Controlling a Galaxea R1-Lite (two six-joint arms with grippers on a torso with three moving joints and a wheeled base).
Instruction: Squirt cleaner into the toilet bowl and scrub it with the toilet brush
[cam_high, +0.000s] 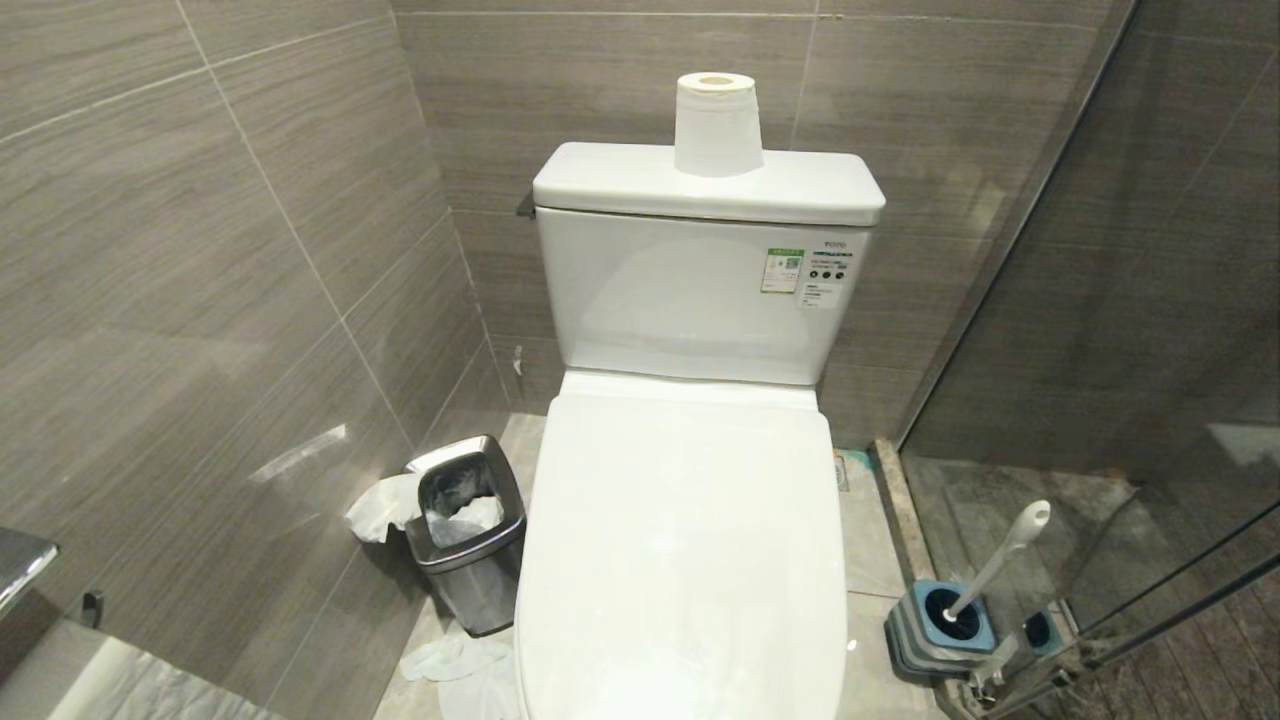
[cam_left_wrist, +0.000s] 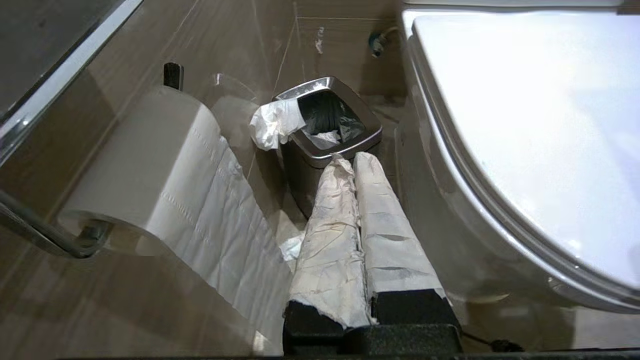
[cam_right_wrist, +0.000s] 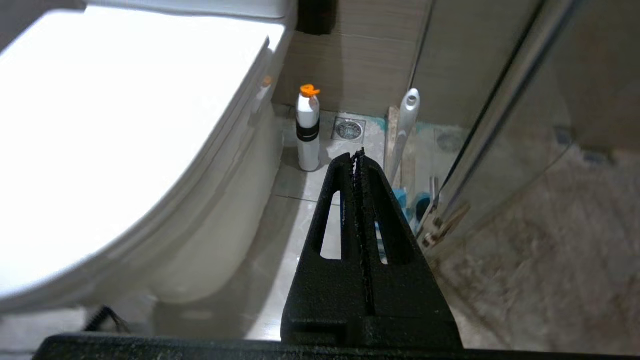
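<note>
White bottle (cam_right_wrist: 308, 131) right wrist only | steel bin (cam_left_wrist: 327, 131) left wrist | both jaws closed, empty

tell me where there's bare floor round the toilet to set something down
Free: the floor tile between the toilet and the brush holder. Crowded: the other side, where the steel bin stands close to the toilet with loose tissue on the floor.

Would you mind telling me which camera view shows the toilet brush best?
The head view: the toilet brush stands whole in its blue holder beside the glass door. The right wrist view shows only its handle, partly behind the right hand. The left wrist view shows none of it.
</note>
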